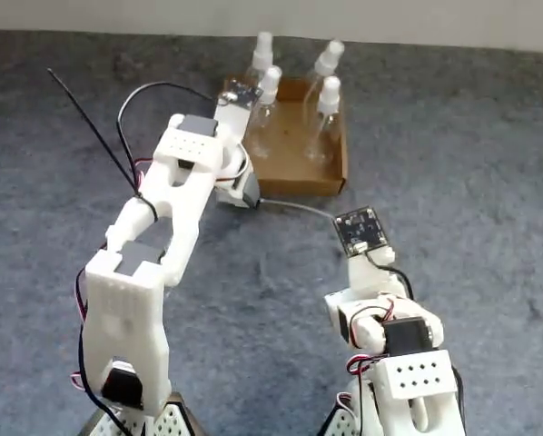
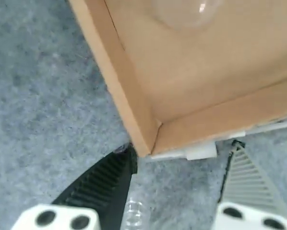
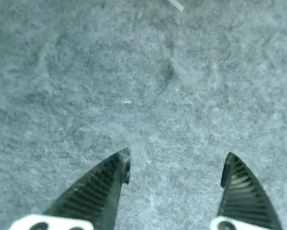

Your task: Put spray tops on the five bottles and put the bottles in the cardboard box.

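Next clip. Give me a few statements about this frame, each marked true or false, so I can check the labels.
1. Four bottles with spray tops stand at the cardboard box. True.
2. The right gripper holds a bottle. False: it is open over grey carpet, with nothing between its jaws.
3. The left gripper is at a corner of the cardboard box. True.
4. The left gripper is shut. False: its jaws stand wide apart.
5. The cardboard box rests on a wooden tabletop. False: it sits on the grey carpet.
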### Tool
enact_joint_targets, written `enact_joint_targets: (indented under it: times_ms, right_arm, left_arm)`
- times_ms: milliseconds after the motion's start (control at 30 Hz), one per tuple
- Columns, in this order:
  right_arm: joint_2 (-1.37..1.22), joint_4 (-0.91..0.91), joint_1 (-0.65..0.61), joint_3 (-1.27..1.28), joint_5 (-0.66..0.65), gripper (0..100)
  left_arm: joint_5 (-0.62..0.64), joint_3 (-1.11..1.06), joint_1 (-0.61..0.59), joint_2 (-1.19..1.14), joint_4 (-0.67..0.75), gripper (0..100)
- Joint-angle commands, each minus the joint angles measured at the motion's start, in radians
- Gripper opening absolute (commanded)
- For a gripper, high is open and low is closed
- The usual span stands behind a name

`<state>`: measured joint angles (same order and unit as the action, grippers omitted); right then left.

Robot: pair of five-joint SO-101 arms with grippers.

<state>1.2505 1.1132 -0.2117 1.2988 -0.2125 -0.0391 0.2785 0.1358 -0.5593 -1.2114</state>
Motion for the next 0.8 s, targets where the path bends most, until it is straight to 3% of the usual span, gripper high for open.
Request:
enact_joint_targets:
  times_ms: [0, 533, 767]
  right_arm:
    - [-0.004, -0.019, 0.007, -0.012, -0.012, 26.1]
    - [-0.004, -0.019, 0.007, -0.012, -0.012, 26.1]
    - [-0.004, -0.019, 0.007, -0.012, -0.012, 26.1]
  left_arm:
    - [0.011, -0.021, -0.019, 0.012, 0.038, 24]
    - [0.066, -0.056, -0.047, 0.015, 0.084, 24]
    - [0.041, -0.047, -0.151, 0.021, 0.038, 24]
